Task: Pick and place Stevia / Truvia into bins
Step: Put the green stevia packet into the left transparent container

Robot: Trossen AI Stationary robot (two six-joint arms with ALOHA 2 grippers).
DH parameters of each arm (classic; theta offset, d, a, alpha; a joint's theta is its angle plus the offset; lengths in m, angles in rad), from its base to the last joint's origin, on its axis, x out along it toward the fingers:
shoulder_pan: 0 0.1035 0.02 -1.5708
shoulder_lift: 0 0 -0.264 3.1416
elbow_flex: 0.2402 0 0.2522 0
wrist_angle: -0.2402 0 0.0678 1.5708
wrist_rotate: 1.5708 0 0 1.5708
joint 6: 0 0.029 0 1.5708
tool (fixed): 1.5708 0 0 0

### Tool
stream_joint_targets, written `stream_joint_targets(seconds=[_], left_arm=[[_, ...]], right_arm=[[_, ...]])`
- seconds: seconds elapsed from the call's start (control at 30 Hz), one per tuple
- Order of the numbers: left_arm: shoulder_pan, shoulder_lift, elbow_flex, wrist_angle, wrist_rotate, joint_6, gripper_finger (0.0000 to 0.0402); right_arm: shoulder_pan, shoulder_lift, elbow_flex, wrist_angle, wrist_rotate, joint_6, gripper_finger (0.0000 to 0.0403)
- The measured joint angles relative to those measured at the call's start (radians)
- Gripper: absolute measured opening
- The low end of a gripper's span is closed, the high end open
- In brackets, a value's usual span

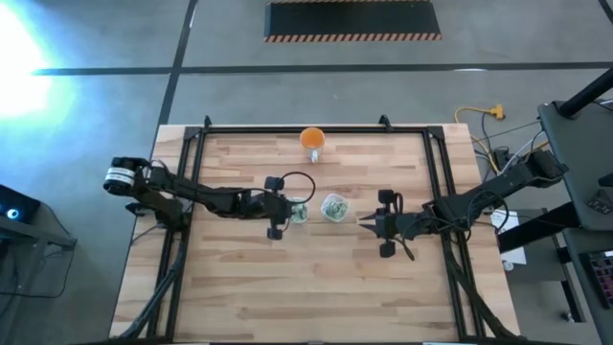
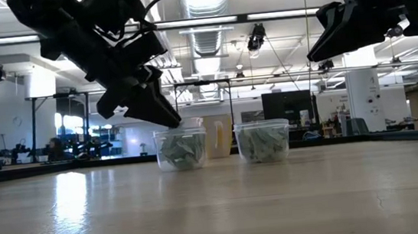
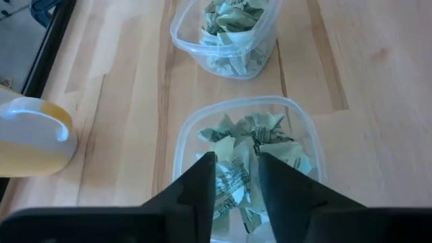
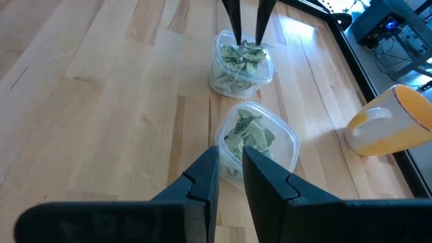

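Pale wooden planks carry everything. Directly over the left clear squarish plastic bin (image 3: 246,169) hangs the left gripper (image 3: 237,177), fingers slightly apart with nothing between them; crumpled green-and-white Stevia sachets (image 3: 251,145) fill the bin below. Beside it, the second clear bin (image 4: 256,145), also full, lies just ahead of the right gripper (image 4: 230,169), fingers narrowly parted and empty. Only the low view shows both grippers raised; the overhead view shows the orange cup (image 1: 312,140) beyond.

Four views: overhead, table-level, two wrist cameras
The whole tabletop (image 1: 316,278) is seen from above; the two bins (image 2: 182,149) are shared by all views, closest from the wrists
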Motion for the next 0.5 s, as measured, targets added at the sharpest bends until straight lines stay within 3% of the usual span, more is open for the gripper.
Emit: stream_joint_targets(seconds=[0.2,0.5], left_arm=[[0.000,-0.009,0.000,0.001,0.000,0.000,0.0118],[-0.009,-0.074,0.001,0.002,0.000,-0.004,0.0119]], right_arm=[[0.000,0.000,-0.001,-0.001,0.000,-0.003,0.0057],[0.000,0.000,-0.002,-0.001,0.000,-0.002,0.0057]])
